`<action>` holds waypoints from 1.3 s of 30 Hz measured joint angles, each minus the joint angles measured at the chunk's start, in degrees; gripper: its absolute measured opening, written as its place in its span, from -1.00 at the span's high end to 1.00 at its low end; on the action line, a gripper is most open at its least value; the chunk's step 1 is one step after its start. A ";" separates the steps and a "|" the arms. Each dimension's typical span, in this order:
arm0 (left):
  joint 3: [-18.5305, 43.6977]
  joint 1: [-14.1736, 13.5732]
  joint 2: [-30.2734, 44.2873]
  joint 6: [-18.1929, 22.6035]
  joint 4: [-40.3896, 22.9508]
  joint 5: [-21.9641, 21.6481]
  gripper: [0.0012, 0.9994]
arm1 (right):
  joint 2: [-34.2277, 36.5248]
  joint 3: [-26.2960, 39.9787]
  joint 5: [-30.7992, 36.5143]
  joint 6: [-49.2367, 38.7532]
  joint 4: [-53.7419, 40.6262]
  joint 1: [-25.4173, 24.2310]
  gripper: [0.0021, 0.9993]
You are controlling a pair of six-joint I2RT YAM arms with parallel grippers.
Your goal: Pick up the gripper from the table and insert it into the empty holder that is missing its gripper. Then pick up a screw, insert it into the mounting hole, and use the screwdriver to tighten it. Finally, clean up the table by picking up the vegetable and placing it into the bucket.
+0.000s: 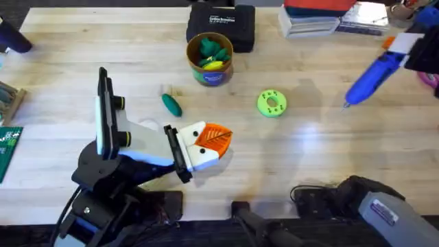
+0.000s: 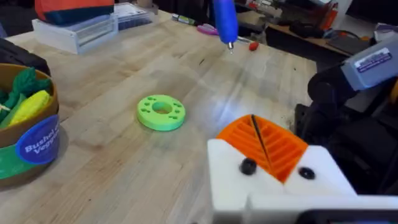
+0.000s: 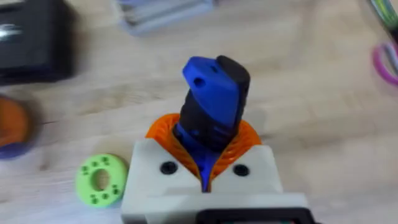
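My left gripper (image 1: 218, 139) rests low over the table (image 1: 309, 151), shut with nothing in it. Its two orange ribbed fingers (image 2: 280, 149) press together on white blocks with dark screw heads (image 2: 248, 166), and a black bar holder (image 1: 180, 152) sits behind them. I cannot tell the task's gripper piece apart from these. My right gripper (image 3: 205, 158) is shut on the blue screwdriver (image 3: 211, 106), held tilted above the far right of the table (image 1: 374, 72), bit pointing down. The dark green vegetable (image 1: 171, 104) lies just beyond my left gripper. The bucket (image 1: 210, 58) stands farther back.
The bucket holds yellow and frilly green toy food. A lime-green disc (image 1: 271, 103) lies mid-table. A black case (image 1: 221, 24) and stacked boxes (image 1: 315, 17) line the far edge. Pink scissors (image 1: 431, 79) lie at the right edge and a green board (image 1: 8, 151) at the left.
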 joint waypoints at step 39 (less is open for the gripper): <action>0.00 0.00 0.00 0.02 0.00 -0.02 0.99 | 1.62 -13.02 -28.94 10.08 63.47 60.51 0.95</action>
